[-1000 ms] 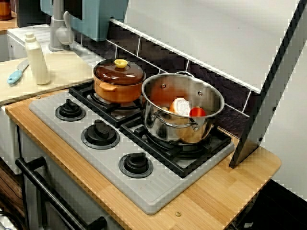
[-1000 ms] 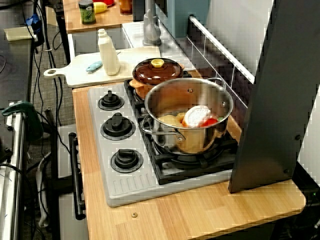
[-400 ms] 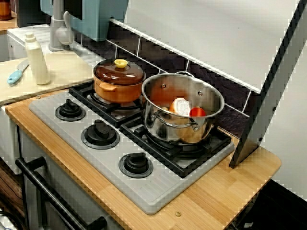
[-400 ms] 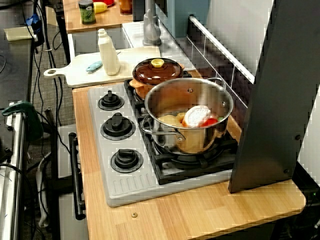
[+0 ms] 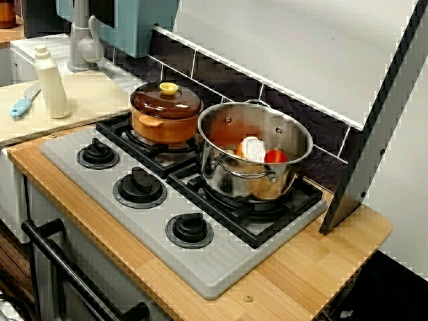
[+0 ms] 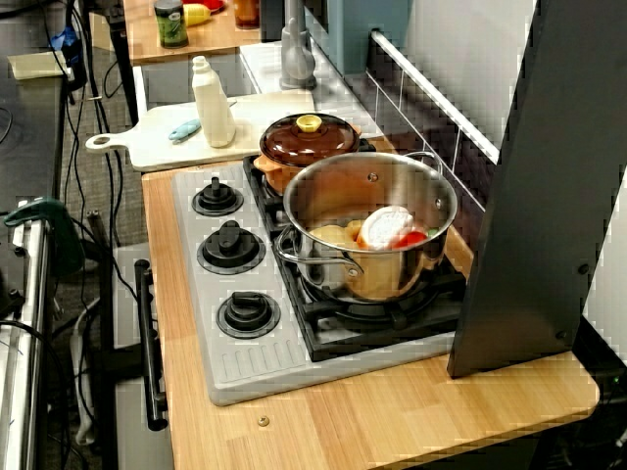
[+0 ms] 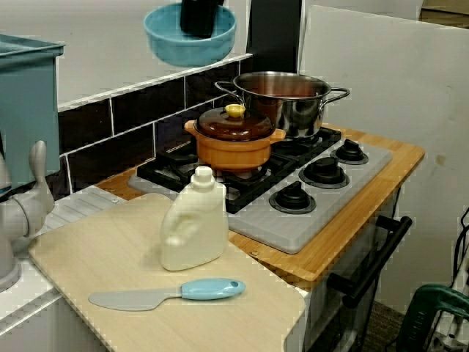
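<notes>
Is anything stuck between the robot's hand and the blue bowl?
No. The gripper reaches down into the bowl and holds it up in the air. Nothing visible lies between them. Its fingertips are hidden behind the bowl's rim.

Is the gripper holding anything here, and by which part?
Yes: the gripper holds the blue bowl aloft, reaching in from above; the exact grip spot is hidden.

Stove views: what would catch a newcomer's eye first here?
The shiny steel pot on the stove, white and red items inside, stands beside the lidded brown pot. In the side view, a blue bowl hangs in the air above the tiles.
</notes>
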You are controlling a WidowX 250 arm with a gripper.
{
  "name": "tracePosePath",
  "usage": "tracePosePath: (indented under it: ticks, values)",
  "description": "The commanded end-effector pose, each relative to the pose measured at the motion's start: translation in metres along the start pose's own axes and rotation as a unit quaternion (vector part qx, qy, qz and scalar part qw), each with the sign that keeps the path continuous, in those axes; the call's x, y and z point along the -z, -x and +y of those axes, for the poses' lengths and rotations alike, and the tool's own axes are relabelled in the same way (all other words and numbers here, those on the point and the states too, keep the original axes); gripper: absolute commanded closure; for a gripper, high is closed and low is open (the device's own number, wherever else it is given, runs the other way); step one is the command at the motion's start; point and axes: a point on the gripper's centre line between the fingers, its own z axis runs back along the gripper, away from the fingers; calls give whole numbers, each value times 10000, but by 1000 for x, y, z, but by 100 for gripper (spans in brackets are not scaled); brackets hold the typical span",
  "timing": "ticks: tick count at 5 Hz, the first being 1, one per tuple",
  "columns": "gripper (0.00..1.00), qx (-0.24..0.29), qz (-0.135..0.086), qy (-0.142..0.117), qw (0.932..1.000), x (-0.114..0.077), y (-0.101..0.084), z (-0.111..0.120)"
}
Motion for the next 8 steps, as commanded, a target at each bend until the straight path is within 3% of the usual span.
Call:
tracePosePath:
  ticks: [1, 4, 5, 7, 8]
  values:
    - [100, -103, -950, -416, 9946, -28, -1, -15]
    - [100, -22, -833, -370, 9958, -27, 11, -33]
    - [100, 50, -717, -295, 9970, -25, 19, -37]
    - [100, 384, -768, -149, 9962, -19, 51, -51]
    - [100, 402, -780, -96, 9961, -19, 56, -56]
